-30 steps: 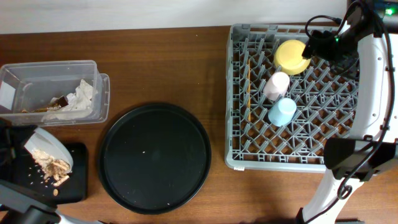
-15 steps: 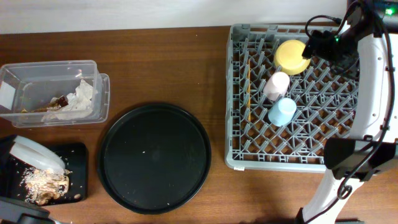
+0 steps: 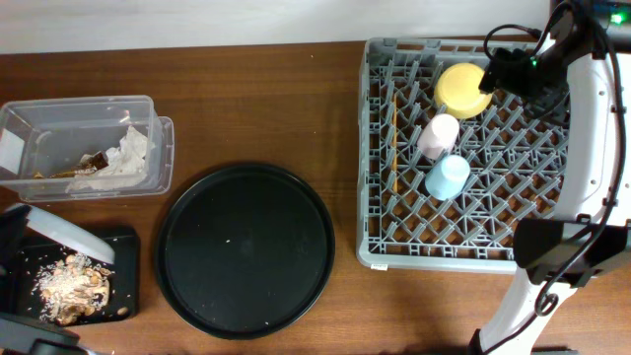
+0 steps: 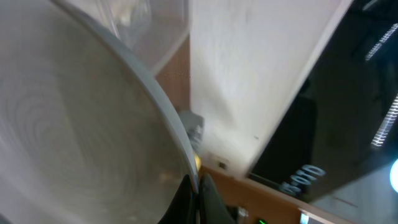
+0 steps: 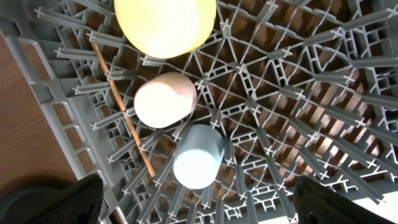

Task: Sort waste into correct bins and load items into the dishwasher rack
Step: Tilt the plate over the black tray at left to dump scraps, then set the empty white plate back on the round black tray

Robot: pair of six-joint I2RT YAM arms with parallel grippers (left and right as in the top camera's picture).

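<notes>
Because the white plate (image 3: 61, 229) appears to be rigid glazed ware, it should be treated as smooth, moderately heavy for a two-finger pinch, and liable to chip or break if dropped. The rim is the only practical place to grip it, and a hold at one edge leaves the far side free to swing. The plate is at the lower left of the overhead view, tipped steeply over the flat black tray (image 3: 125, 276), with beige-brown food scraps (image 3: 71, 281) lying on the tray below its lower edge. In the left wrist view the left gripper (image 4: 194, 198) is at bottom centre, with its dark fingers closed to a narrow gap on the plate's rim, so it is judged to be grasping the plate. At the upper left, the clear tub (image 3: 59, 108) holds the paper napkins (image 3: 128, 153) and the brownish wrapper (image 3: 89, 166). At the right, the dishwasher rack (image 3: 434, 258) carries the yellow bowl (image 3: 461, 89), pink cup (image 3: 439, 133), light blue cup (image 3: 449, 176) and chopsticks (image 3: 394, 138). The right gripper (image 5: 199, 202) hangs over the rack's upper right area, with its fingers (image 5: 56, 199) spread wide at the lower corners of its wrist view, holding nothing. Once emptied, the plate should go into the rack.
</notes>
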